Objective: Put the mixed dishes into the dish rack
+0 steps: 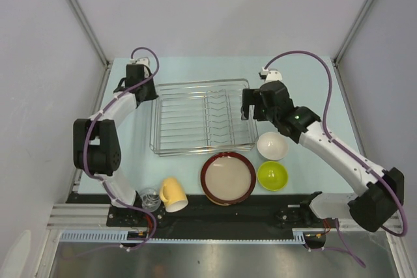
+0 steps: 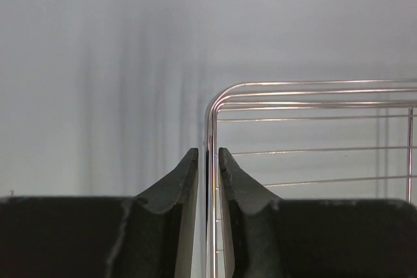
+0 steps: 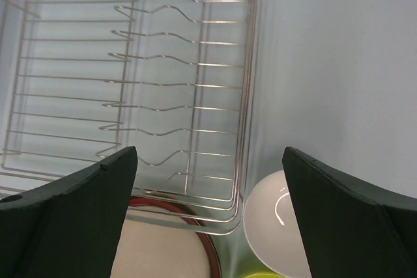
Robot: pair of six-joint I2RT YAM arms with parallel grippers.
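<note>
My left pincer (image 2: 208, 154) is slightly open at the side rim near the far left corner of the dish rack (image 1: 202, 118). The pads are a little apart, with the rim wires seen between them, just below where the rim bends round. My right pincer (image 3: 210, 154) hangs wide open and empty above the rack's right edge, near the white bowl (image 1: 272, 146).

The rack sits mid-table with nothing in it. The dishes lie along its near side: the white bowl, the lime-green bowl (image 1: 272, 175), the red-rimmed plate (image 1: 227, 178), the yellow mug (image 1: 172, 194) and the clear glass (image 1: 149, 198). I see no patterned plate.

I judge this step to be steadying or shifting the rack before loading. The wire is slim and smooth, so it may twist or slide between my pads. A firm squeeze and a slow, level pull along the table (image 1: 130, 161) should serve best, without lifting the corner. The plate's rim lies close under the rack's near edge; I cannot tell if they touch. Any slide toward me risks nudging it. My right pincer should hold clear of the dividers meanwhile.
</note>
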